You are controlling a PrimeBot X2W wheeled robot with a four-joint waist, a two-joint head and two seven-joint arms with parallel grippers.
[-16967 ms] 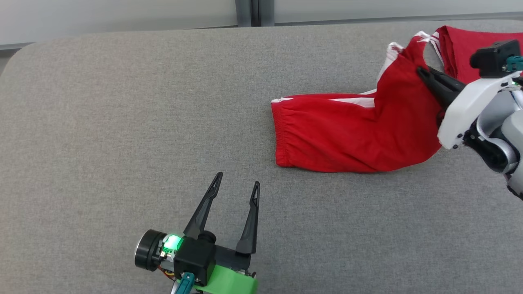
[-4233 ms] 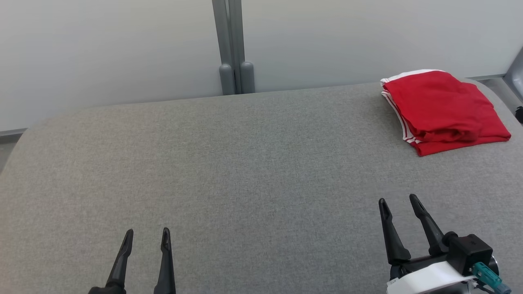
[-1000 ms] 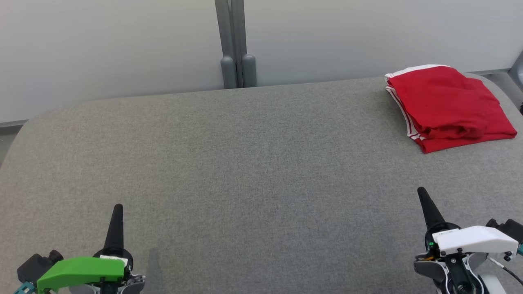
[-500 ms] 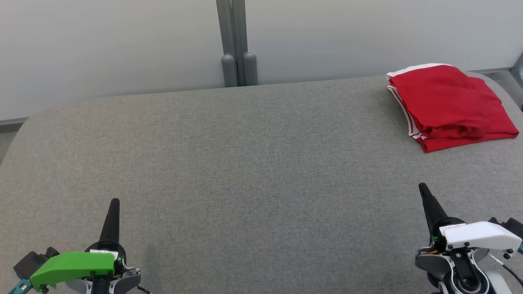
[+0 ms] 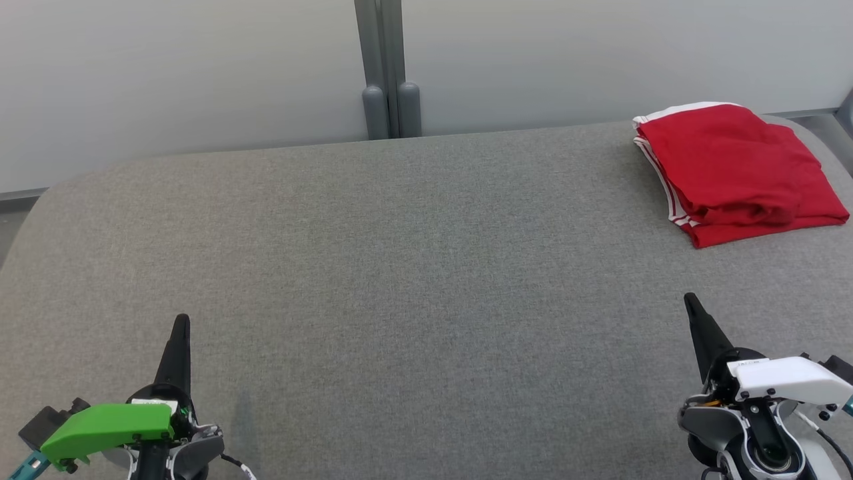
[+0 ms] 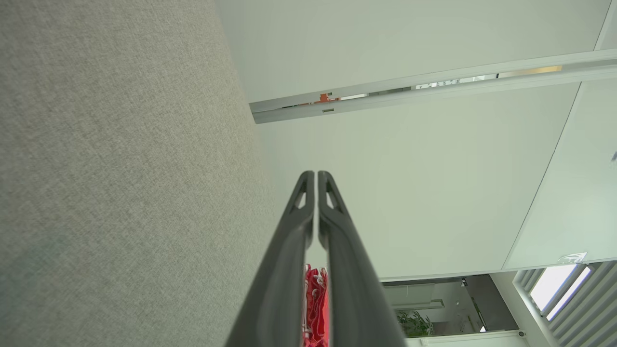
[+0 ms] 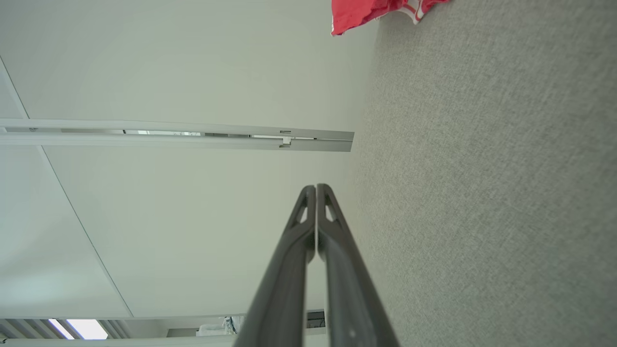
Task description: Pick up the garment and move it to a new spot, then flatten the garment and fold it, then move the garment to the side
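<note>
Left jaws, right jaws pressed together, empty; folded white-striped red shorts [image 5: 733, 167] well ahead of right jaws, on surface [image 5: 400, 267].

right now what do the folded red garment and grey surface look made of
Folded red garment with white stripes: likely soft matte cloth, going by its creases and limp layers. Grey surface: seemingly matte woven fabric covering, showing a fine speckled weave.
</note>
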